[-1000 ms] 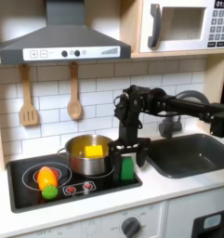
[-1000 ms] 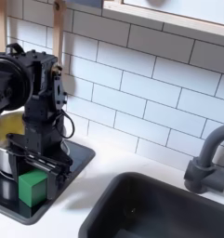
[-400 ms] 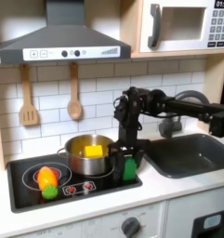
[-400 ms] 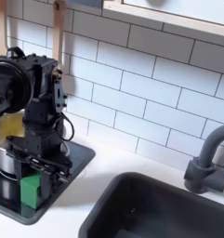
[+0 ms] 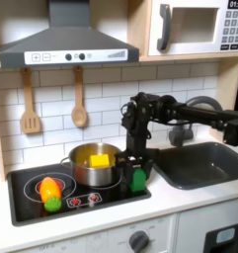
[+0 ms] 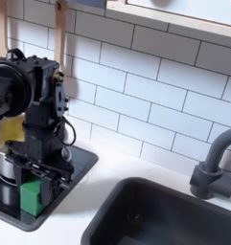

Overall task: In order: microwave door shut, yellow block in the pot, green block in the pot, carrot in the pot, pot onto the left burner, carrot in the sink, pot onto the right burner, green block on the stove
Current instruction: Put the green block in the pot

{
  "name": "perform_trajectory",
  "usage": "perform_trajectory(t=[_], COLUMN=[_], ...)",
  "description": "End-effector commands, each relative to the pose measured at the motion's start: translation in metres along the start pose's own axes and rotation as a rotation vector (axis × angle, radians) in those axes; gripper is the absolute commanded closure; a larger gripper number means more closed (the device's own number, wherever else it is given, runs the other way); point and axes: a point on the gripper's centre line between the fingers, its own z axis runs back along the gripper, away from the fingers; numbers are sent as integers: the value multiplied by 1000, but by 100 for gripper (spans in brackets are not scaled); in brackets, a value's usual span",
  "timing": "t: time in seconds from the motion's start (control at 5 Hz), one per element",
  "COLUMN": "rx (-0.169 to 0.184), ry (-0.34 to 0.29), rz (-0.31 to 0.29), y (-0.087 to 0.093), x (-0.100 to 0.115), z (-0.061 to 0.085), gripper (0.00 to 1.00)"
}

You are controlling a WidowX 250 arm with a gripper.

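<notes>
One green block (image 5: pixel 137 180) stands upright on the stove (image 5: pixel 22 210), gripper (image 6: pixel 40 170) fingers closed around it.

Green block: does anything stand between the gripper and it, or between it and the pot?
Nothing visible does. The gripper is right over the green block, fingers down around its top, on the stove. The pot, holding the yellow block, stands directly at the first exterior view's left, open-topped.
</notes>
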Motion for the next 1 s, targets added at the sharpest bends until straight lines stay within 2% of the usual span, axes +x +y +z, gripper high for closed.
perform_trajectory(t=[0.0,0.4,0.6,0.8], rx=[-5,10,19,24], ry=[-5,-69,-106,-135], rz=[3,1,11,52], y=[1,6,10,22], x=[-2,10,23,37], z=[20,47,58,68], gripper=[100,100,100,100])
